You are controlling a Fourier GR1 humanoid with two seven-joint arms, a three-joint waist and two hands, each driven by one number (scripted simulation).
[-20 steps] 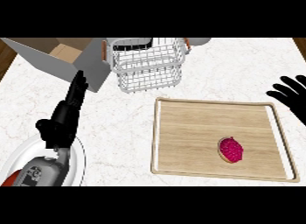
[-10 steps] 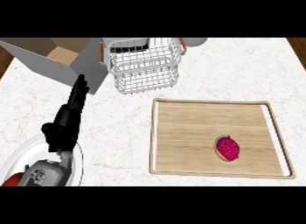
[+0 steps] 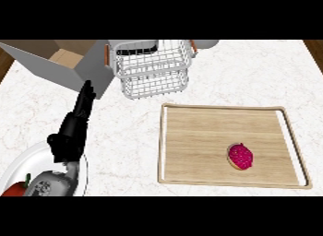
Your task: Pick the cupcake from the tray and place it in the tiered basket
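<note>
Resting: one cupcake (image 3: 241,156), one tray (image 3: 191,138).

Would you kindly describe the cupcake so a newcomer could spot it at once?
Find the wooden tray on the counter's right half. The cupcake lies in its lower right part, alone there. Its bright pink top sets it apart from the pale wood.

Kitchen: marble counter (image 3: 225,73), wooden tray (image 3: 191,133)

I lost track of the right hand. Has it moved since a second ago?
Yes. It hovered beside the tray's right edge a second ago; now only a fingertip is in view. The cupcake lies untouched.
</note>
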